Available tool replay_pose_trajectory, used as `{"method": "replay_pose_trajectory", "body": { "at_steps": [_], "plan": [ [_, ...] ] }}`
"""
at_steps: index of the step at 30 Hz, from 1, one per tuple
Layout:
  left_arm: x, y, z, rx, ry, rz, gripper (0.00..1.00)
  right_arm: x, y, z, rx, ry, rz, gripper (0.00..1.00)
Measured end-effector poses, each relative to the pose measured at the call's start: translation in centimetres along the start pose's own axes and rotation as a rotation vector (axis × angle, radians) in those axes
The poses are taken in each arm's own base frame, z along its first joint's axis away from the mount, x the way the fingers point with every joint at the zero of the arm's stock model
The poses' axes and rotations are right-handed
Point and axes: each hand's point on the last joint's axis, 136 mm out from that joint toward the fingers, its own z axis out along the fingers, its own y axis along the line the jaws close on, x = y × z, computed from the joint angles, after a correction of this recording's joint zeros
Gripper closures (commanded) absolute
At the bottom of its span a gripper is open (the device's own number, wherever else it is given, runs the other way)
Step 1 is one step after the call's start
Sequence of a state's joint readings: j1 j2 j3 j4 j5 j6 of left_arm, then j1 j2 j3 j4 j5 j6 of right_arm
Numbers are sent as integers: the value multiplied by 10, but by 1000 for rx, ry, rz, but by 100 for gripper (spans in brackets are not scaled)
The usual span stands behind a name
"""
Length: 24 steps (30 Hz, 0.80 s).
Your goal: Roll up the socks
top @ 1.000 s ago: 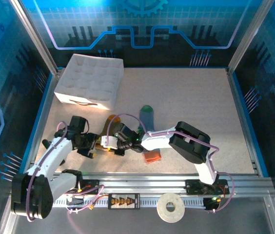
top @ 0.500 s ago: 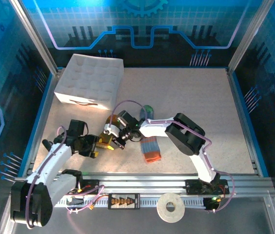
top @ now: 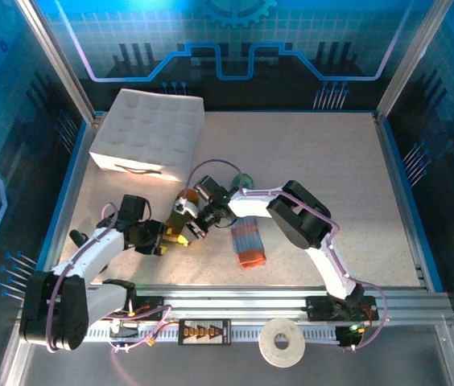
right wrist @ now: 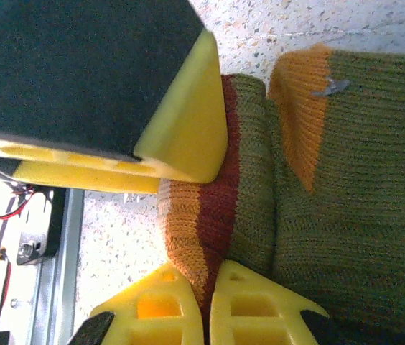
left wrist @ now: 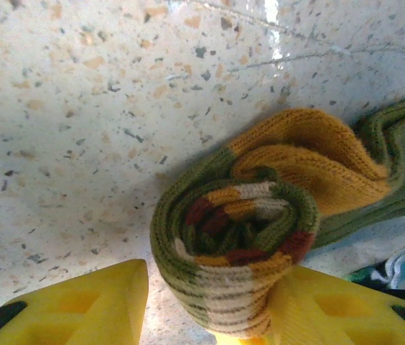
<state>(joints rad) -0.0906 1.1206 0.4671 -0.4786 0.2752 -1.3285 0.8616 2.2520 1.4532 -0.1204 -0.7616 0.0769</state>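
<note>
Right end effector [right wrist: 204,279] pinching sock [right wrist: 346,180], tray [top: 122,163] apart

The rolled sock [left wrist: 238,237] lies near-left on the tabletop [top: 315,161], between the left hand [top: 161,241] and the right hand [top: 182,233]. The flat sock [top: 248,245] lies right of them, and a box [top: 148,133] sits far left.
</note>
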Motion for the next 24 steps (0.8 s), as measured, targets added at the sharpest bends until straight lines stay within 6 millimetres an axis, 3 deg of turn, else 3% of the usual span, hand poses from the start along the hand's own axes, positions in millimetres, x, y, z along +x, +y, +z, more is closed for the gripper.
{"method": "replay_pose_trajectory", "body": {
  "at_steps": [6,14,17,20,24],
  "plan": [
    [1,3,11,-48,-5,22,55,1,0,-1,17,7,-24,85],
    [2,-1,16,-80,-1,34,59,4,5,-8,204,17,-208,65],
    [2,-3,17,-87,0,32,60,14,8,-17,292,3,-294,58],
    [2,-5,18,-94,1,31,60,29,14,-27,390,-15,-410,45],
    [1,-8,20,-107,3,28,60,34,25,-24,544,-20,-631,42]
  ]
}}
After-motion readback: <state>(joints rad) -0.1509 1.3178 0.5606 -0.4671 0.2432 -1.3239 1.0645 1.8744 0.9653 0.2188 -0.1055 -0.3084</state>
